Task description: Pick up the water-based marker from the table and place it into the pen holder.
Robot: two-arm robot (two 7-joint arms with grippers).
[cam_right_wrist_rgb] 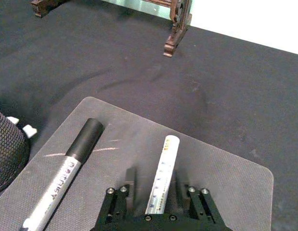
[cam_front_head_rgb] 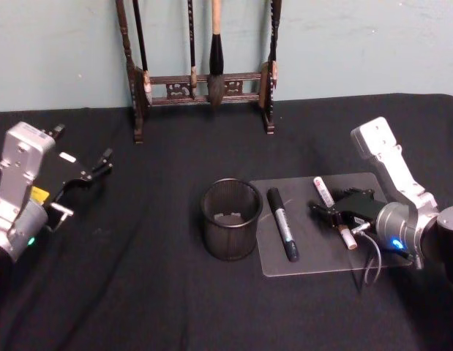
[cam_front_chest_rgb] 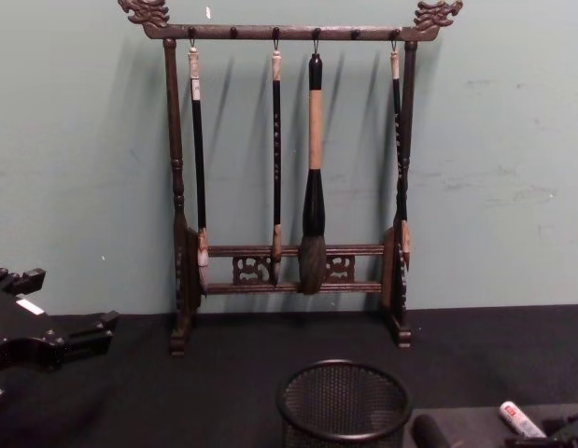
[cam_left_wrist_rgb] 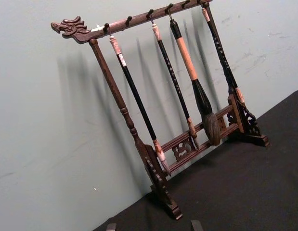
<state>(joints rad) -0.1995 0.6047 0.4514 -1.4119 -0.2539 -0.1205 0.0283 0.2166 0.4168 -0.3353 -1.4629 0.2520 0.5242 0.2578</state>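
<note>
Step in hand: closing on the slim white marker (cam_right_wrist_rgb: 164, 159), judged to be the water-based one because the working jaws already straddle it.
Marker position: flat on the grey mat (cam_front_head_rgb: 321, 252), on the side away from the pen holder (cam_front_head_rgb: 230, 238), barrel roughly in line with the gripper's reach.
Right gripper (cam_right_wrist_rgb: 155, 179): low over the mat, jaws open, one finger (cam_right_wrist_rgb: 131, 183) on each side of the barrel, a gap showing on at least one side, nothing clamped yet.
Left gripper (cam_front_head_rgb: 102, 162): parked at the table's left, well apart from the work, jaws apart and empty.
Neighbour: thicker black-capped marker (cam_front_head_rgb: 282, 223) on the same mat, between the white marker and the holder, apart from the fingers.
Pen holder: upright, mouth open, just beside the mat's left edge, in front of the wooden brush rack (cam_front_chest_rgb: 289, 250).
Closing well: squeeze squarely across the barrel near its middle, slowly, so the round body does not roll or squirt out.
Lifting well: straight up first, high enough to clear both the thicker marker and the holder's rim before moving across.
Likely trouble: an off-centre hold letting the marker tip, then catching the rim on the way in.
</note>
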